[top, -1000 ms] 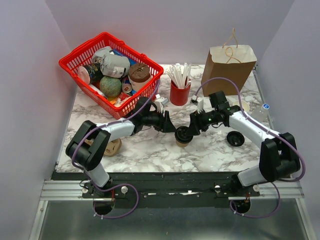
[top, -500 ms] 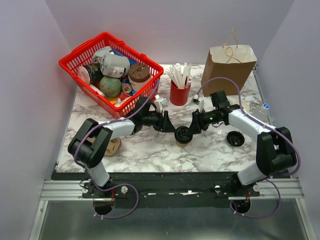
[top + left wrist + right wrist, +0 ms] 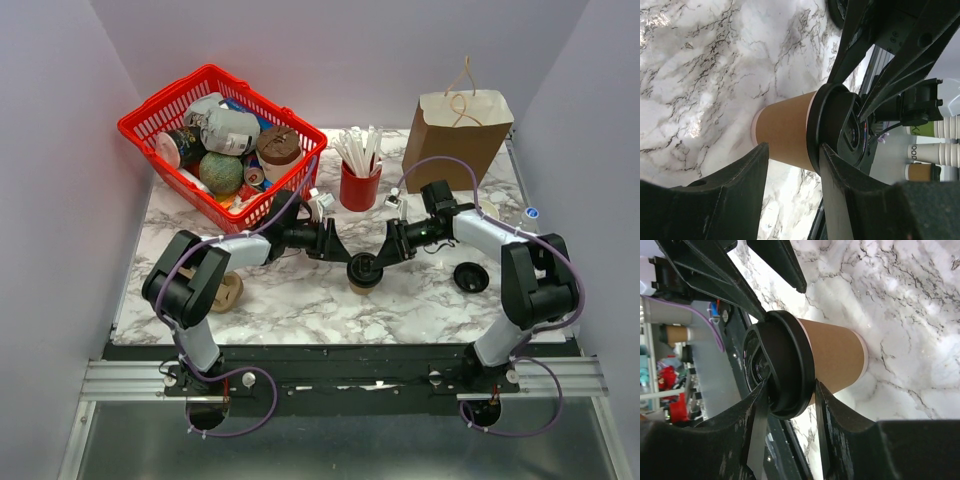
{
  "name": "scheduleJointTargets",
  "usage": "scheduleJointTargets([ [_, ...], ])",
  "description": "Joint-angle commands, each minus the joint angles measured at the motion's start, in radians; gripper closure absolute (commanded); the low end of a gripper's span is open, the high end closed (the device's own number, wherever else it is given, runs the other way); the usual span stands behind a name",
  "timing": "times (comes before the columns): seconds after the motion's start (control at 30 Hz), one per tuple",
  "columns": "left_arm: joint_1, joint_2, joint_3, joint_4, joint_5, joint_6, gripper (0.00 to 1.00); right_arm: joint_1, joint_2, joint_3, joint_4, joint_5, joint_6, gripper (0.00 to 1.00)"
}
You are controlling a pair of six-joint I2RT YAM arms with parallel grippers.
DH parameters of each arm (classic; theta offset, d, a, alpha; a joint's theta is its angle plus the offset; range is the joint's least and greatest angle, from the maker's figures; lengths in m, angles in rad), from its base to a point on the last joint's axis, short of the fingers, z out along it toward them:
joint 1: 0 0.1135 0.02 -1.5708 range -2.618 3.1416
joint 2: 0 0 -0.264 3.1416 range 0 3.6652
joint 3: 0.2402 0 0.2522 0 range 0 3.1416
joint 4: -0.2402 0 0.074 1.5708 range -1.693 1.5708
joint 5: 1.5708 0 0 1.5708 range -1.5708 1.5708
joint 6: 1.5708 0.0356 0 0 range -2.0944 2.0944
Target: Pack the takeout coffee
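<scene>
Your left arm (image 3: 240,250) and right arm (image 3: 485,230) each have white link shells, black joint housings and a looping purple cable (image 3: 440,158). The left gripper (image 3: 792,150) carries matte black, tapered fingers (image 3: 715,200).

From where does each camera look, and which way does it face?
Top external: above and behind the arm bases, looking down on the table; both arms show, meeting at the takeout coffee.
Left wrist: on the left arm, looking along the left fingers at the coffee, rolled sideways.
Right wrist: on the right arm, looking along the right fingers at it from the opposite side.
Shared: both wrist views show the coffee and the other arm's fingers beyond.
</scene>
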Motion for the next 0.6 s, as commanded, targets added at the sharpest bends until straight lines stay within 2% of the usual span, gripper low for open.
scheduleJointTargets([
  [0.0,-0.023,0.082,0.017,-0.051,-0.117,0.01,0.49,0.049,0.093,-0.053,-0.046,0.088,-0.007,0.58],
  [0.57,-0.026,0.126,-0.012,-0.183,-0.269,0.012,0.53,0.046,0.171,-0.054,-0.04,0.15,0.085,0.59],
])
